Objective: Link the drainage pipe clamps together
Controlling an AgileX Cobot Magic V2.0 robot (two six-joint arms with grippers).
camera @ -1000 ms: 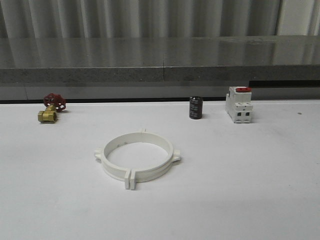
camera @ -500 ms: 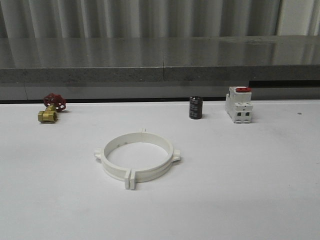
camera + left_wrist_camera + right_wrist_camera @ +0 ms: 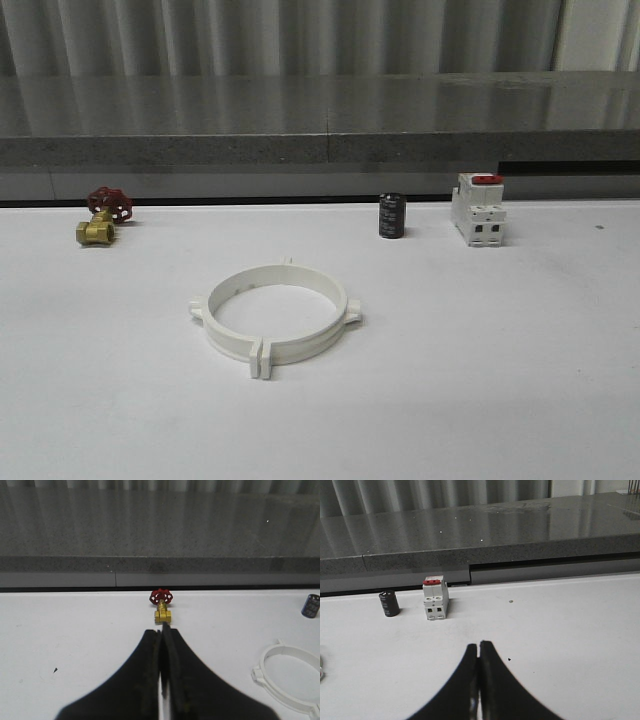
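The two white drainage pipe clamps (image 3: 275, 315) lie joined as one ring in the middle of the white table, their flanged tabs meeting at the near side and the far side. Part of the ring (image 3: 290, 677) shows at the edge of the left wrist view. My left gripper (image 3: 161, 630) is shut with nothing between its fingers, pulled back from the ring and pointing toward the brass valve. My right gripper (image 3: 479, 645) is also shut and empty, over bare table short of the white switch.
A brass valve with a red handwheel (image 3: 103, 214) sits at the back left. A black cylinder (image 3: 391, 215) and a white boxy switch with a red top (image 3: 477, 209) stand at the back right. A grey stone ledge (image 3: 320, 130) runs behind the table.
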